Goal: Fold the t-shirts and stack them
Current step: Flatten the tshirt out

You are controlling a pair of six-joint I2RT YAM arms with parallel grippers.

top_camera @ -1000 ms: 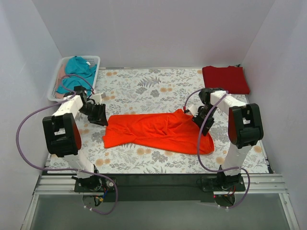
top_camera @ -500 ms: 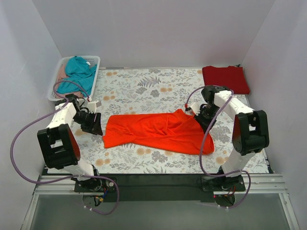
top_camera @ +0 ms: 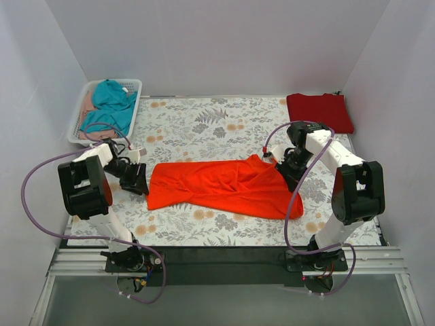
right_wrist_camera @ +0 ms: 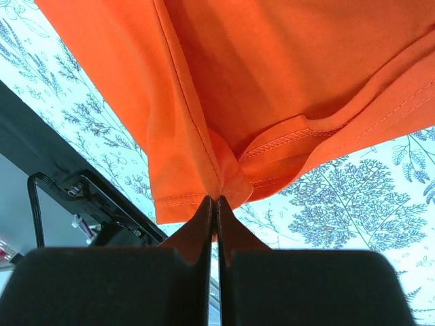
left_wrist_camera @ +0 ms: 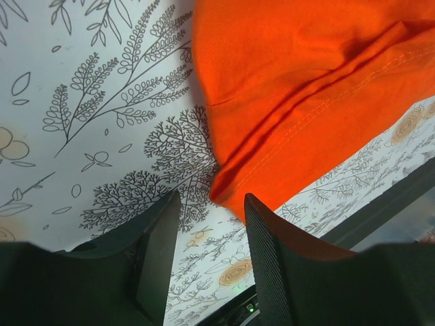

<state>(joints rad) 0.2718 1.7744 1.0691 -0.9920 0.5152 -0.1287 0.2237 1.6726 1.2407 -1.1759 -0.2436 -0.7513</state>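
Crimson and already folded, the darker t-shirt [top_camera: 319, 112] lies well beyond our right gripper [right_wrist_camera: 216, 204], which pinches the orange-red t-shirt [top_camera: 224, 187] by its hem. Our left gripper [left_wrist_camera: 211, 200] stands half-open and empty, the shirt's other corner just ahead. We judge that folding and stacking remain.

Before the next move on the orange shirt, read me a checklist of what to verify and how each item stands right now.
1. Hold of the right gripper on the hem of the orange-red shirt: ok, pinched shut.
2. Hold of the left gripper on the shirt's left corner: not ok, jaws open, corner just at them, ungripped.
3. Shirt lying smooth: not ok, creased and bunched at its right end.
4. The crimson shirt folded and away from both arms: ok.
5. How many layers are in the right pinch: cannot tell.
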